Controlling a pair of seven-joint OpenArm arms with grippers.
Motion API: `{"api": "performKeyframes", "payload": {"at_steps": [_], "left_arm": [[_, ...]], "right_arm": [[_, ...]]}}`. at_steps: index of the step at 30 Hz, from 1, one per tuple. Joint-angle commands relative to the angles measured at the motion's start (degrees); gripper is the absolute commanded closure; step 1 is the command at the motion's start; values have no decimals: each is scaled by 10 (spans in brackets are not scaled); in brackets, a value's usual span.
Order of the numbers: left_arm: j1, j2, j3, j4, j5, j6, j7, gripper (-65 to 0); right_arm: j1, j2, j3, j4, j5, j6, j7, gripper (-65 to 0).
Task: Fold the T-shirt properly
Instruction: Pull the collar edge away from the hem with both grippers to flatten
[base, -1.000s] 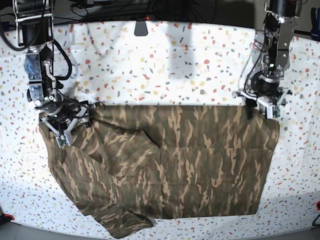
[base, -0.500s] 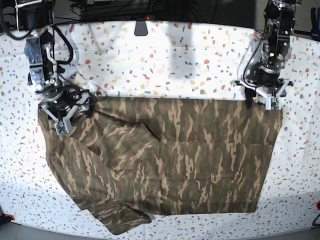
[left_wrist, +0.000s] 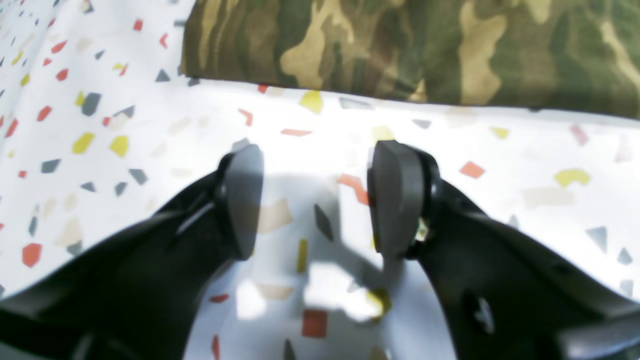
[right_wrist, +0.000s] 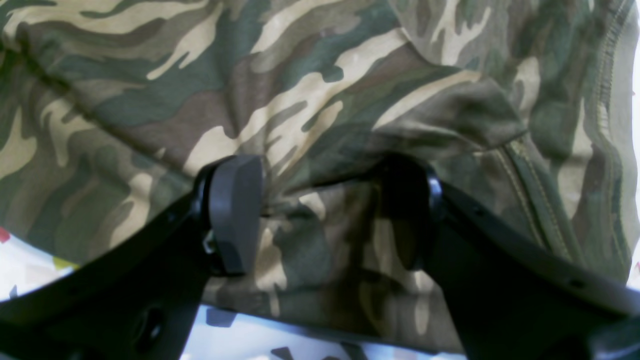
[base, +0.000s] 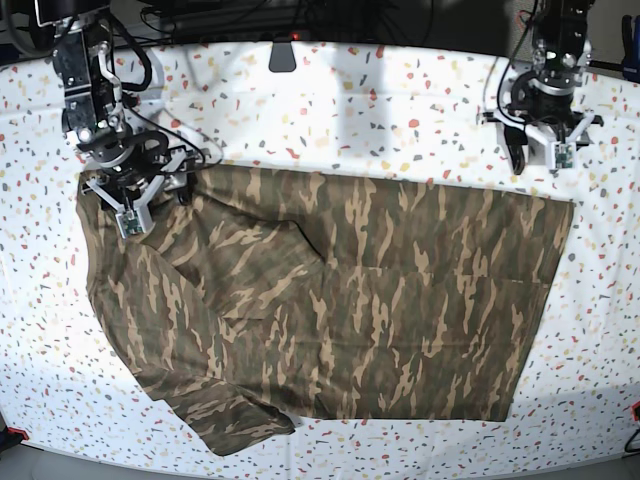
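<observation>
Speckled table (base: 350, 110) lies bare beyond T-shirt (base: 350, 300).

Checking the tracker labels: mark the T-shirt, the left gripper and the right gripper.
T-shirt (base: 380, 300): base view, middle of the spread camouflage cloth.
Left gripper (left_wrist: 315, 200): left wrist view, gap midway between its open fingertips.
Right gripper (right_wrist: 320, 215): right wrist view, midway between its fingertips, over the cloth.

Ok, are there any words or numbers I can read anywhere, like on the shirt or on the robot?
No text can be read in any view.
T-shirt: only camouflage pattern, no words or label showing.
Table: only coloured speckles, no writing.
Small green parts by the left gripper and right gripper: too small to read, if they carry any marks.
</observation>
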Motion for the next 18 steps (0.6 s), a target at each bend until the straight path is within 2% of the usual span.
{"api": "performKeyframes", "payload": {"at_steps": [1, 4, 9, 13, 16, 18], "left_arm": [[-6, -4, -9, 19, 10, 9, 29, -342], [-36, -4, -15, 65, 9, 0, 36, -341], [-115, -4, -15, 58, -6, -48, 34, -341], [-175, -4, -15, 21, -15, -53, 53, -341], [-192, -4, -15, -11, -24, -103, 56, -341], [-190, -4, -15, -21, -46, -122, 55, -341]], "right_arm": [[-9, 4, -2, -4, -23, -5, -54, -394], [-7, 5, -2, 1, -23, -5, -54, -394], [-7, 4, -2, 2, -23, -5, -54, -394], [-7, 4, -2, 2, -23, -5, -53, -394], [-7, 5, -2, 3, -23, -5, -54, -394], [-7, 5, -2, 7, -23, -5, -54, -394]]}}
